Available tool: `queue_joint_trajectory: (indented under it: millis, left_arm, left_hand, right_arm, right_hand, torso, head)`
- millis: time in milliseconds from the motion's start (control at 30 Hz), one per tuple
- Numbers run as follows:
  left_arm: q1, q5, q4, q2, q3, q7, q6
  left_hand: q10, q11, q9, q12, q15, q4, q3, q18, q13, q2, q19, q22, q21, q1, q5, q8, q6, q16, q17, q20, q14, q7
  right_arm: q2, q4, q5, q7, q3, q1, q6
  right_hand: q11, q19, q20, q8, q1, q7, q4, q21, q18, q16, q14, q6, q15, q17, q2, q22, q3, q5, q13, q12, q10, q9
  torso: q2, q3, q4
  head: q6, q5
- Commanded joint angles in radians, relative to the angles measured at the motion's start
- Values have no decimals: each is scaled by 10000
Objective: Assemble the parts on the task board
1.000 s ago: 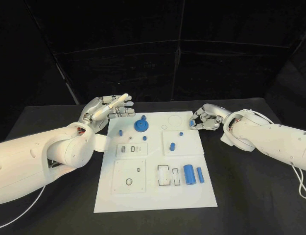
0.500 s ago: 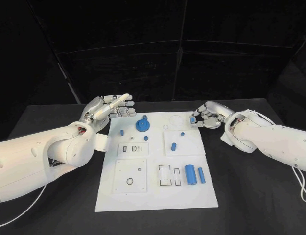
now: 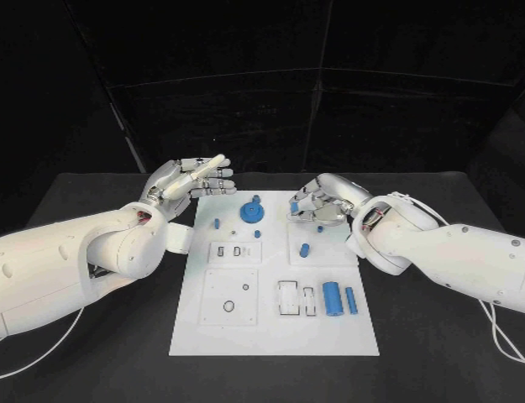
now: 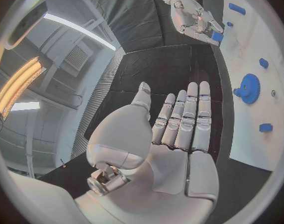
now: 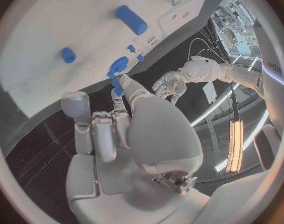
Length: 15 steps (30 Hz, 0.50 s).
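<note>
Hovering over the board's point(image 3: 275, 336) far edge, my right hand point(image 3: 317, 204) pinches a small blue part point(image 5: 117, 86), while my left hand point(image 3: 190, 186), fingers straight and together, holds nothing beside the board's far left corner near the gear point(image 3: 253, 211).

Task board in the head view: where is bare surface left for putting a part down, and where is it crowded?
On the task board, the near strip below the two blue cylinders lies bare. The far end is crowded: the blue gear, small pegs, and the right hand over the far right corner. The left hand hovers off its far left corner.
</note>
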Motion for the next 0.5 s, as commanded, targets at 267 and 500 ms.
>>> queue_joint_trajectory:
  millis: [267, 500]
  left_arm:
    - [70, 123, -36, 52, 10, 77, 47]
    - [98, 132, -64, 92, 11, 76, 64]
  left_hand:
    - [-1, 34, -16, -45, 42, -61, 9, 95, -12, 60, 61, -9, -37, 23, 30, -40, 70, -37, -10, -23, 56, 333]
    - [-1, 34, -16, -45, 42, -61, 9, 95, -12, 60, 61, -9, -37, 23, 30, -40, 70, -37, -10, -23, 56, 333]
  right_arm:
    - [1433, -339, -1559, -970, -5, 22, 373]
    - [2040, -624, -1968, -1529, -81, -7, 1052]
  right_hand:
    - [-39, -2, -53, 73, -164, -135, 8, 38, -77, 58, 944, 260, -67, 2111, -55, 1, 100, -67, 902, 41, 30, 40]
    - [-52, -19, -57, 97, -202, -154, 2, 18, -69, 45, 936, 309, -75, 2074, -66, -44, 126, -76, 835, -12, -14, 48]
  torso:
    - [-27, -135, 110]
    - [-31, -133, 106]
  head:
    - [-172, 337]
    - [-274, 524]
